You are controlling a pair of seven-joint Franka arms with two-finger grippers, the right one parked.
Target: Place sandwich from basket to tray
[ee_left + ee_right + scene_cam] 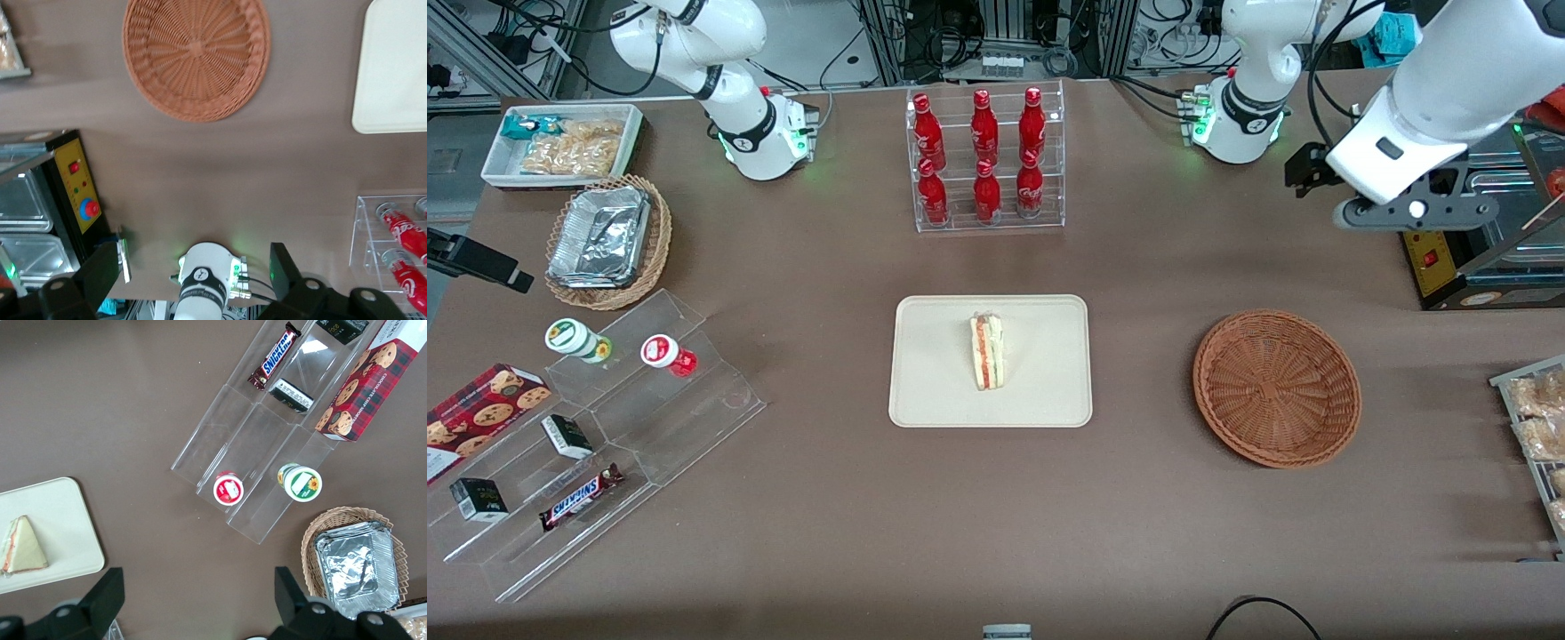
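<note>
From the front, the sandwich (pixel 987 352) lies on the tray (pixel 934 373), near the tray's middle and a little toward the working arm's end, standing on its long side with the red and green filling showing. The basket (pixel 1276 388) sits empty on the desk (pixel 827 533), well apart from the tray, toward the working arm's end. The gripper (pixel 1316 173) hangs high above the desk, farther from the front camera than the basket and close to the black control box (pixel 1436 262) at the desk's edge. By this view the placing looks done, so little is left to spoil. The main risk I see is the raised arm brushing that box or the metal housing beside it if it swings low while parking.

In the left wrist view, the jaws stand wide with nothing between them, its fingers (pixel 287 270) framing the arm's own base (pixel 203 283). The basket (pixel 197 57) is bare inside, and a corner of the tray (pixel 387 87) shows with no sandwich on that part.

In the right wrist view, the sandwich (pixel 23 547) rests flat-footed on the tray (pixel 67 520), fairly near one rim. A knock to the tray could tip the wedge onto its face, though nothing is close enough to do that now.
</note>
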